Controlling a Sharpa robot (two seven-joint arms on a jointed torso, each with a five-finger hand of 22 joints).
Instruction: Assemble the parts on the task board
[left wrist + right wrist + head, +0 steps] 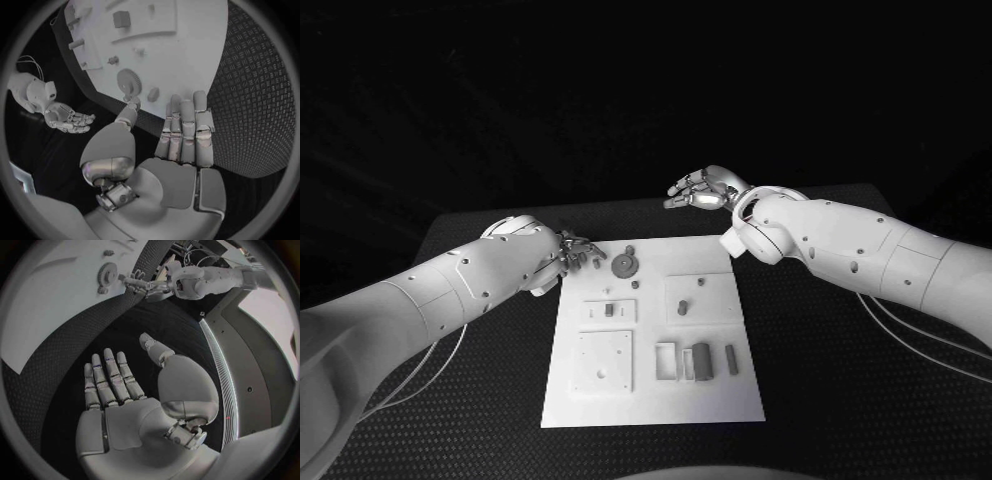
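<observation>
The white task board (661, 400) lies in the middle of the black table. A gear (627, 265) lies near its far edge, with a small round piece (633, 247) just beyond it. Several small parts (700, 358) sit in recesses nearer me. My left hand (574, 252) hovers at the board's far left corner, fingers stretched out and empty; its thumb (128, 114) points toward the gear (129, 82). My right hand (704, 188) is raised beyond the board's far edge, palm open, holding nothing. In the right wrist view the right hand's fingers (109, 380) lie straight and apart.
A ribbed black mat (834, 400) covers the table on both sides of the board. Thin cables (437, 360) hang under my left arm. The table's far edge (589, 208) runs just behind both hands.
</observation>
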